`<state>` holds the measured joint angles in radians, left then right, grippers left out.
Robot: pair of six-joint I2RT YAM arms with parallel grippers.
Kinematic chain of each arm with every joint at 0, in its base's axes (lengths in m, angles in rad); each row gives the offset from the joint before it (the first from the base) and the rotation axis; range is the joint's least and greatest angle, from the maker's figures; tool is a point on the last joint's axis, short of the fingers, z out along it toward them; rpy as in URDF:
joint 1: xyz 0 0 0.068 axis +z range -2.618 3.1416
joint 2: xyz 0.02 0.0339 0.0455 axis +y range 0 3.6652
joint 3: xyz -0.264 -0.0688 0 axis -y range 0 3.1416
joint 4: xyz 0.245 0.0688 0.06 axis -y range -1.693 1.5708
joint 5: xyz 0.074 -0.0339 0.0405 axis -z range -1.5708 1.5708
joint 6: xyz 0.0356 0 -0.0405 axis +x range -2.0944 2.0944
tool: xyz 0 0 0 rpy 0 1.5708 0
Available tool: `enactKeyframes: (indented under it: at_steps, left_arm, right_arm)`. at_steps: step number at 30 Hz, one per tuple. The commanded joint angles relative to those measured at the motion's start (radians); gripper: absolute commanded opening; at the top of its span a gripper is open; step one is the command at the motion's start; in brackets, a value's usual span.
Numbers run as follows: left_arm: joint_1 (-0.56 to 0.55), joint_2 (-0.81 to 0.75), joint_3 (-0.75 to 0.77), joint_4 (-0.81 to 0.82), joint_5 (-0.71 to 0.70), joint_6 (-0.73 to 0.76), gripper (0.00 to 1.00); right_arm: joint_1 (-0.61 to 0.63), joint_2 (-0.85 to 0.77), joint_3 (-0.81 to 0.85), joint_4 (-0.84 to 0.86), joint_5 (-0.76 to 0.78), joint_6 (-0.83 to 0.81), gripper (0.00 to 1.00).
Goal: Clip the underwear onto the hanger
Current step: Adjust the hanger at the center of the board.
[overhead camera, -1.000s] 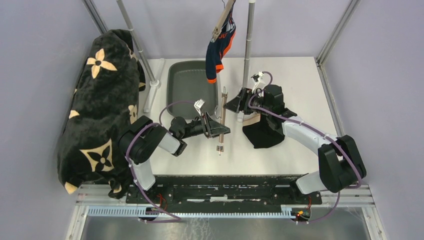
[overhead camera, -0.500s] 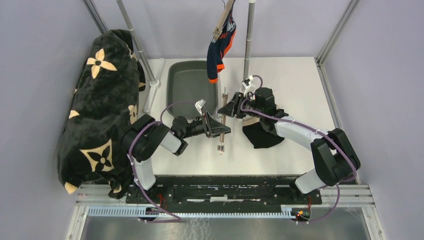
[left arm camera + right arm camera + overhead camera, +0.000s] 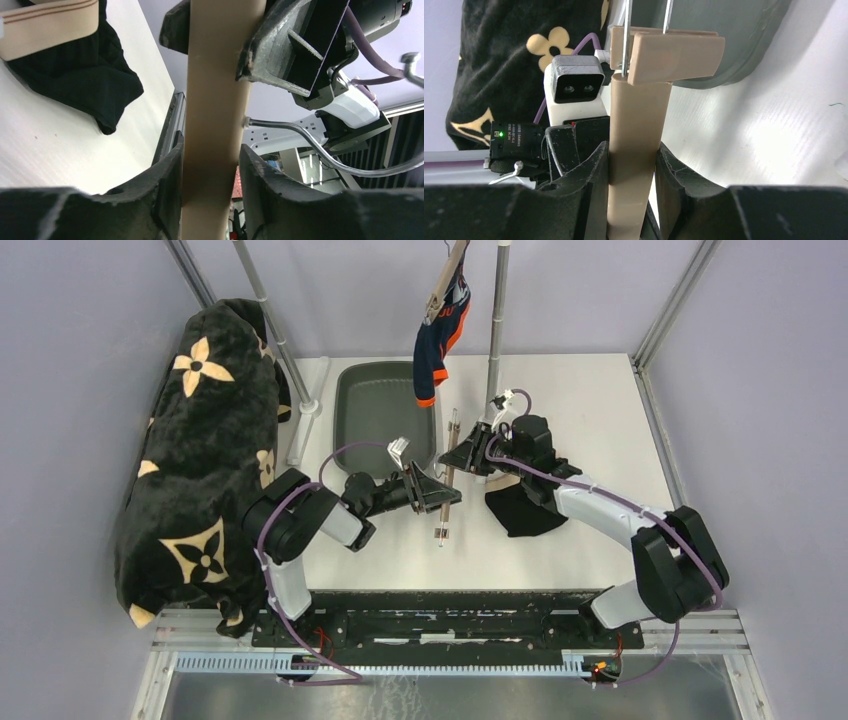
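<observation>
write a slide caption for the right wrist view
Close-up: right gripper pinching the tan hanger bar just below its clip, grey tray behind

Reaching inward from both sides, elbows bent. Clamped on the hanger [image 3: 441,530] with the left gripper [image 3: 447,498] nearer the bases, the right gripper [image 3: 452,454] farther out.

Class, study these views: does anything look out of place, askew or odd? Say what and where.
A bulky black flower-print blanket hangs heaped at the left, out of place at a clipping station. The black underwear lies crumpled on the table, beside the hanger, unclipped.
</observation>
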<state>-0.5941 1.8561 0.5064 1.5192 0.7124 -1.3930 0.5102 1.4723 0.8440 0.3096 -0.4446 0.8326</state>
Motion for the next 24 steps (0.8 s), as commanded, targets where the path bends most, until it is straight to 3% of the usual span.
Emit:
enactKeyframes:
  at_steps: [1,6,10,13,17,24]
  left_arm:
    - [0.023,-0.043,-0.013,0.107,-0.014,0.056,0.55]
    - [0.049,-0.137,-0.048,-0.033,-0.045,0.146,0.68]
    - [0.044,-0.246,-0.054,-0.246,-0.083,0.278,0.69]
    - [0.012,-0.383,-0.026,-0.626,-0.203,0.492,0.68]
    - [-0.108,-0.565,0.052,-1.090,-0.503,0.764,0.69]
    - [-0.166,-0.552,0.071,-1.190,-0.590,0.797,0.68]
  right_arm:
    - [-0.008,-0.066,0.027,-0.102,0.140,-0.080,0.09]
    - [-0.008,-0.080,0.048,-0.196,0.200,-0.103,0.08]
    - [-0.008,-0.075,0.077,-0.271,0.242,-0.115,0.07]
    - [-0.006,-0.071,0.110,-0.331,0.279,-0.123,0.06]
    - [0.001,-0.057,0.162,-0.392,0.327,-0.131,0.06]
    - [0.030,-0.013,0.239,-0.449,0.383,-0.136,0.05]
